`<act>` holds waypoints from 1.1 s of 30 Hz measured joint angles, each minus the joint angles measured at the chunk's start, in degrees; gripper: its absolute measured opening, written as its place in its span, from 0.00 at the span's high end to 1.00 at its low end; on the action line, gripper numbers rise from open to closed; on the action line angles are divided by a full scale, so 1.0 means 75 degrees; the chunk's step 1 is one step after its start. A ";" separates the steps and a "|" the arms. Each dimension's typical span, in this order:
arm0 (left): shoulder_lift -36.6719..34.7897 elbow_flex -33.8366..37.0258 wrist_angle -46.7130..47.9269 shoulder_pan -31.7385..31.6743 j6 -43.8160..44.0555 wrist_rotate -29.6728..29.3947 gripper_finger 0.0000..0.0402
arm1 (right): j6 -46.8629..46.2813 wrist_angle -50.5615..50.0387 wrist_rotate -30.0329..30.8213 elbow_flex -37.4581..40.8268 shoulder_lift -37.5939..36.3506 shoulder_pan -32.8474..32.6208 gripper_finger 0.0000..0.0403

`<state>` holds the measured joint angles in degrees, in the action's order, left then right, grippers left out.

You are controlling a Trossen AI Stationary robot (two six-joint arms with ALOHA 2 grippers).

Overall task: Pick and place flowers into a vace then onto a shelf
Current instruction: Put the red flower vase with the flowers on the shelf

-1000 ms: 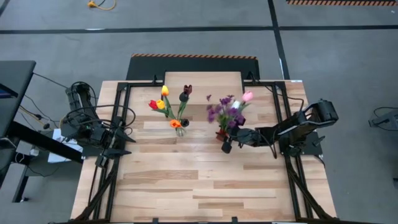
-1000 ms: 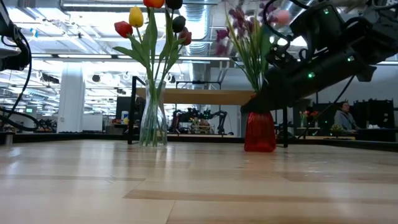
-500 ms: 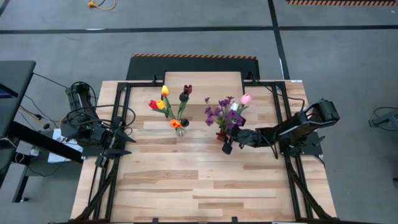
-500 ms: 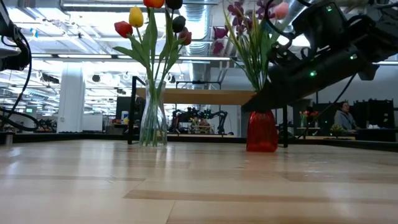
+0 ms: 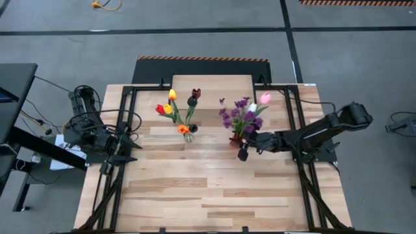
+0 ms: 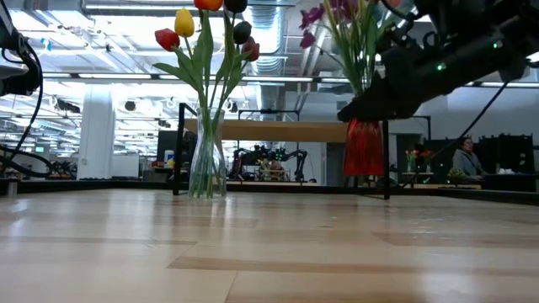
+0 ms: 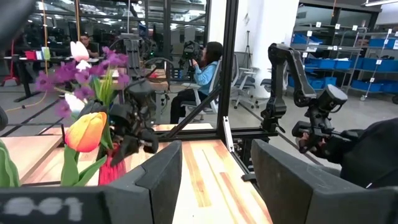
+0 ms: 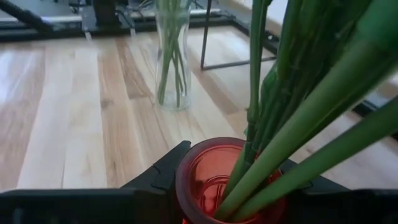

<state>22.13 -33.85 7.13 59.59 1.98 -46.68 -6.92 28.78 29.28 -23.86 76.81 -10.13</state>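
Red glass vase (image 6: pixel 364 147) w/ purple sprig, pink and white tulips (image 5: pixel 246 114) hangs clear above the wood bench (image 5: pixel 195 188), in front of the light plank shelf (image 6: pixel 269 130). My right pincer (image 5: pixel 244 145) is clamped round its neck. Clear vase of tulips (image 6: pixel 207 164) stands on bench nearby. Left pincer (image 7: pixel 214 180) parked at left edge, fingers apart.

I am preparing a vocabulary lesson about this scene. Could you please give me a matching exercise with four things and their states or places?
Things:
1. red vase
2. clear vase
3. left end effector
4. shelf

States:
A. empty wooden top
B. standing on the table
C. lifted off the table
D. waiting at the table's left edge

Pairs: 1-C, 2-B, 3-D, 4-A
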 joint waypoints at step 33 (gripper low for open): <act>0.0000 0.0000 -0.0017 -0.0001 0.0044 0.0000 0.54 | 0.1669 -0.3976 -0.2258 -0.2797 -0.1917 0.2612 0.66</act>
<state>22.13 -33.85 7.01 59.58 2.31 -46.68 5.60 -1.04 12.34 -44.83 62.43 9.46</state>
